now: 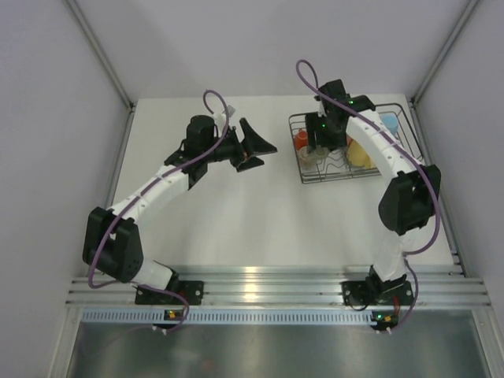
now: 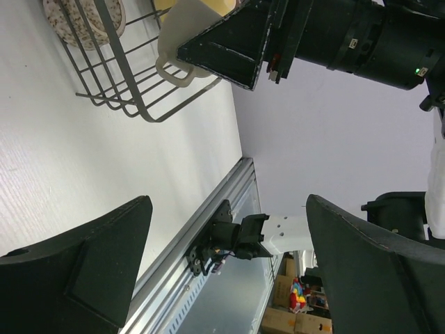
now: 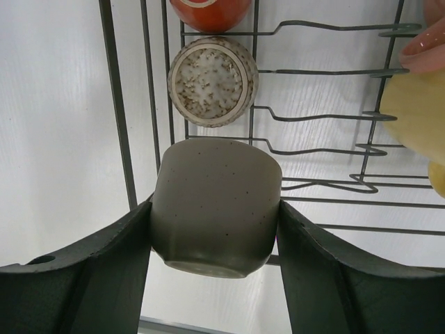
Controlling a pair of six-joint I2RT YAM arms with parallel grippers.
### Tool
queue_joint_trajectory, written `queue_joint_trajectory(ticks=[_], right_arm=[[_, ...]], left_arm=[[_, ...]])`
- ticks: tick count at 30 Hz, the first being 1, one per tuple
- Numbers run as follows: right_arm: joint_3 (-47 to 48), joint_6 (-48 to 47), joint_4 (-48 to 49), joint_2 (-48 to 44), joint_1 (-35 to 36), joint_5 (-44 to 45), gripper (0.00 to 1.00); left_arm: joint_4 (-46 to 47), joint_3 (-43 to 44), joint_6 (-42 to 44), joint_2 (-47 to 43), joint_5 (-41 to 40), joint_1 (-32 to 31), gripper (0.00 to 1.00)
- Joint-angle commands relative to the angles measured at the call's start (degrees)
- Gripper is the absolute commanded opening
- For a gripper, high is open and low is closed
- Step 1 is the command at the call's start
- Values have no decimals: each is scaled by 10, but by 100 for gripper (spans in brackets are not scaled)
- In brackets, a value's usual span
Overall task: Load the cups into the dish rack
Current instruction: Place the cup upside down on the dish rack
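My right gripper point(image 1: 317, 148) point(image 3: 214, 212) is shut on a grey-olive speckled cup point(image 3: 216, 191), held base toward the camera over the near left part of the black wire dish rack point(image 1: 339, 179) point(image 3: 110, 104). Inside the rack sit an upturned speckled cup point(image 3: 213, 81), an orange cup point(image 1: 302, 139) point(image 3: 211, 10), a yellow cup point(image 1: 359, 153) point(image 3: 417, 115), a pink cup point(image 3: 428, 50) and a light blue cup point(image 1: 388, 122). My left gripper point(image 1: 258, 151) point(image 2: 228, 209) hangs open and empty left of the rack. Its wrist view shows the held cup point(image 2: 182, 42) above the rack's corner point(image 2: 125, 69).
The white table point(image 1: 236, 213) spreads between the arms and the rack. An aluminium rail point(image 1: 268, 287) point(image 2: 201, 229) carries both arm bases along the near edge. Grey walls stand to the left, the right and the back.
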Motion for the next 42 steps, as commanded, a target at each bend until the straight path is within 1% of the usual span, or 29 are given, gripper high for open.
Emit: queue_joint_trajectory(ticks=[1,12,21,29,31,32,35,42], right_arm=[[38,-18,-18,22,3,-8,0],[48,-44,-48,82,9,-9,0],[97,-59,-107,126,15,-9,0],[123,-84,-160,153,17,-10,0],[121,-86,-163,155,18,-9,0],[117,-85,-164,156,17,-27,0],[110,-87,-168,160,17,-39,0],[97,-88,-172,174,18,-47,0]], left_arm=[[5,-2,13,-23,6,5,98],[5,-6,15,-18,10,11,98],[11,-9,13,-14,15,12,98],[23,-16,10,-13,19,14,98],[28,-20,8,-13,20,15,98],[30,-20,7,-11,23,15,98],[32,-21,7,-9,26,15,98],[32,-21,8,-12,27,15,98]])
